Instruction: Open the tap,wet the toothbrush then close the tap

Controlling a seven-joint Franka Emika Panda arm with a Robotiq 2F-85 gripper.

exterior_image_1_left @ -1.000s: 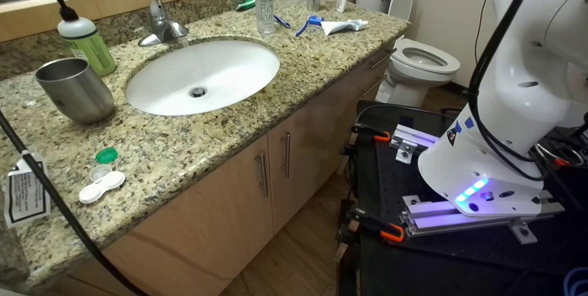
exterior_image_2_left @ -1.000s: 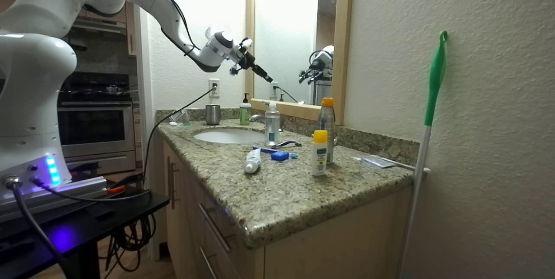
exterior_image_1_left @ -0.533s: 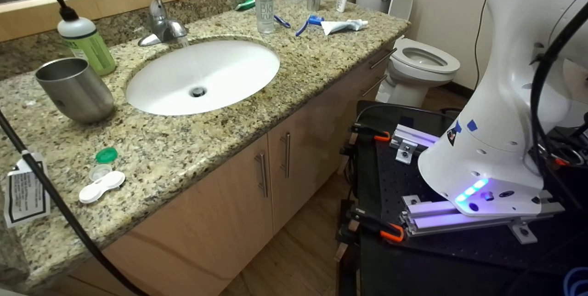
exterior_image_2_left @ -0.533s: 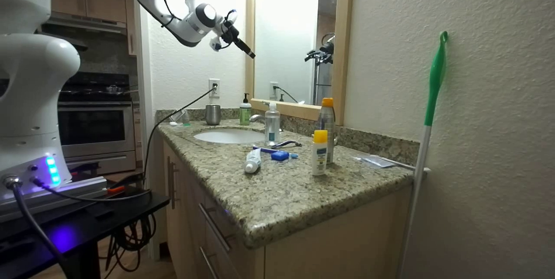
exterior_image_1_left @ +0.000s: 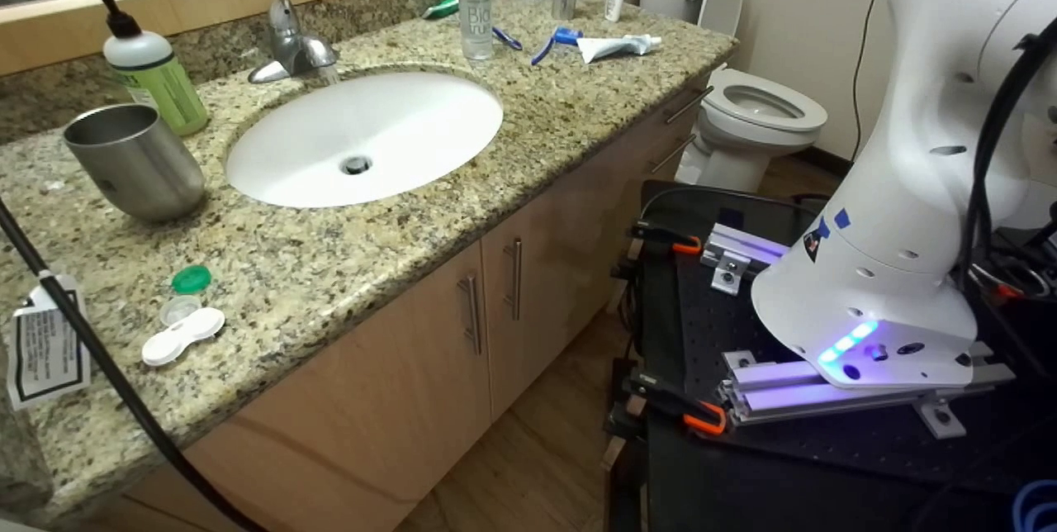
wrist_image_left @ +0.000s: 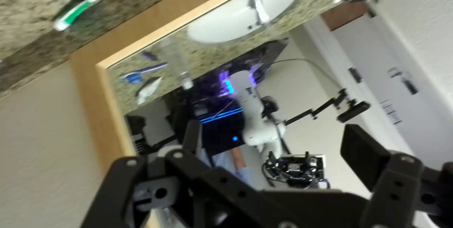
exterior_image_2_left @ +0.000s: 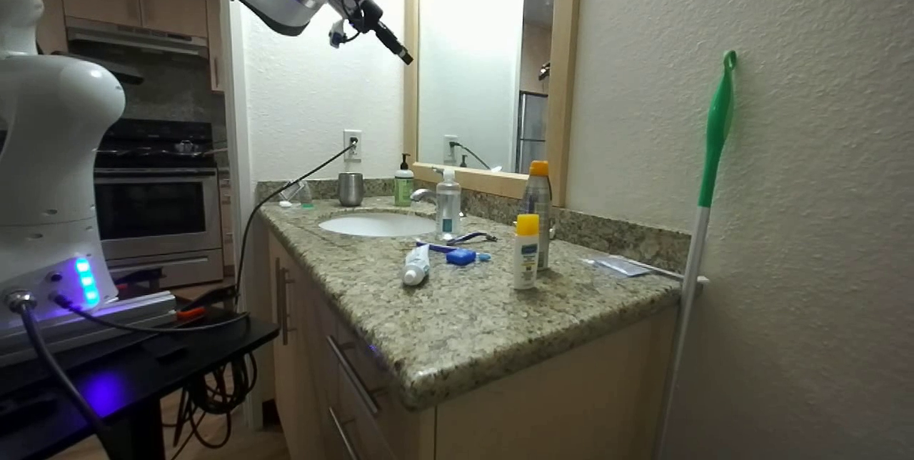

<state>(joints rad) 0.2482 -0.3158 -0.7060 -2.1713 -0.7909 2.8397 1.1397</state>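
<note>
The chrome tap [exterior_image_1_left: 293, 49] stands behind the white basin [exterior_image_1_left: 413, 131]; its spout also shows in an exterior view [exterior_image_2_left: 424, 196]. A faint clear stream seems to fall from the spout. The thin blue toothbrush [exterior_image_1_left: 542, 51] lies on the counter by a small blue box; it also shows in an exterior view [exterior_image_2_left: 434, 248]. My gripper [exterior_image_2_left: 407, 60] is high above the counter in front of the mirror, well apart from tap and toothbrush. In the wrist view the gripper [wrist_image_left: 276, 143] has its fingers wide apart with nothing between them. The wrist view shows the tap and toothbrush only as mirror reflections.
A clear bottle [exterior_image_1_left: 476, 16] stands between tap and toothbrush. A dark blue thin item [exterior_image_2_left: 471, 237] lies beside it. A toothpaste tube [exterior_image_1_left: 619, 47], spray can [exterior_image_2_left: 537, 206] and yellow-capped bottle [exterior_image_2_left: 526, 256] are nearby. A green soap bottle [exterior_image_1_left: 161, 78] and steel cup [exterior_image_1_left: 136, 164] stand past the basin.
The gripper and arm have risen and drawn back, up and to the left in an exterior view, away from the tap. The things on the counter have not moved.
</note>
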